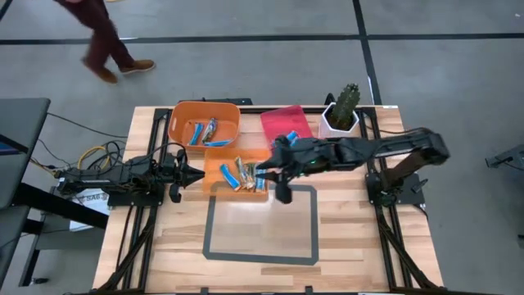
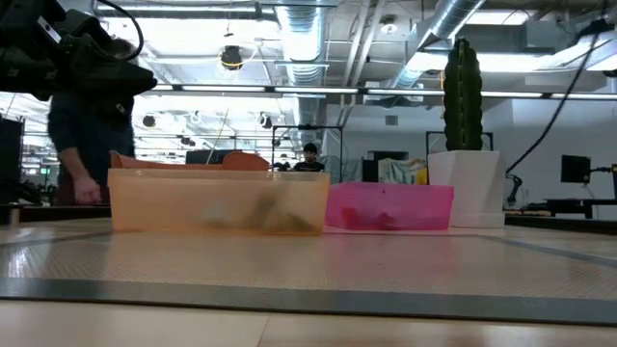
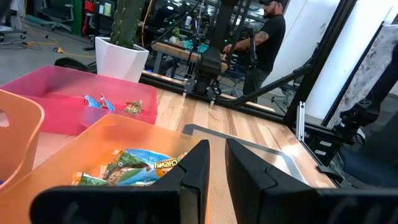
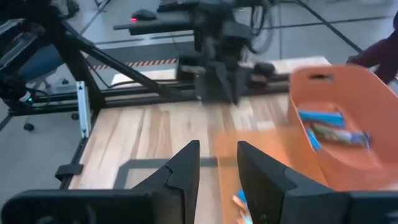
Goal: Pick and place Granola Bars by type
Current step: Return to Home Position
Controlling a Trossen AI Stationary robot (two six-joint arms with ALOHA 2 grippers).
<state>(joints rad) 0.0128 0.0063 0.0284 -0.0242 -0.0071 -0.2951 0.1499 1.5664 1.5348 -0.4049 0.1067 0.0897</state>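
Observation:
Several granola bars, blue and multicoloured, lie in a shallow orange tray (image 1: 214, 166) at mid-table (image 1: 241, 174) (image 3: 137, 165). More bars (image 1: 205, 131) (image 4: 329, 127) lie in the deeper orange bin (image 1: 177, 123) behind it. Two blue bars (image 3: 98, 102) and a tan one (image 3: 132, 108) lie in the pink bin (image 1: 286, 121). My right gripper (image 1: 265, 172) (image 4: 219, 165) hovers over the tray's right end, partly open, with nothing between its fingers. My left gripper (image 1: 199, 176) (image 3: 216, 158) waits level at the tray's left edge, its fingers a narrow gap apart and empty.
A potted cactus (image 1: 344, 106) (image 2: 463, 96) stands at the far right beside the pink bin. A grey tape rectangle (image 1: 315, 221) marks bare wood nearer than the tray. A person (image 1: 102, 41) walks on the floor beyond the far edge; another (image 3: 267, 37) stands in the room.

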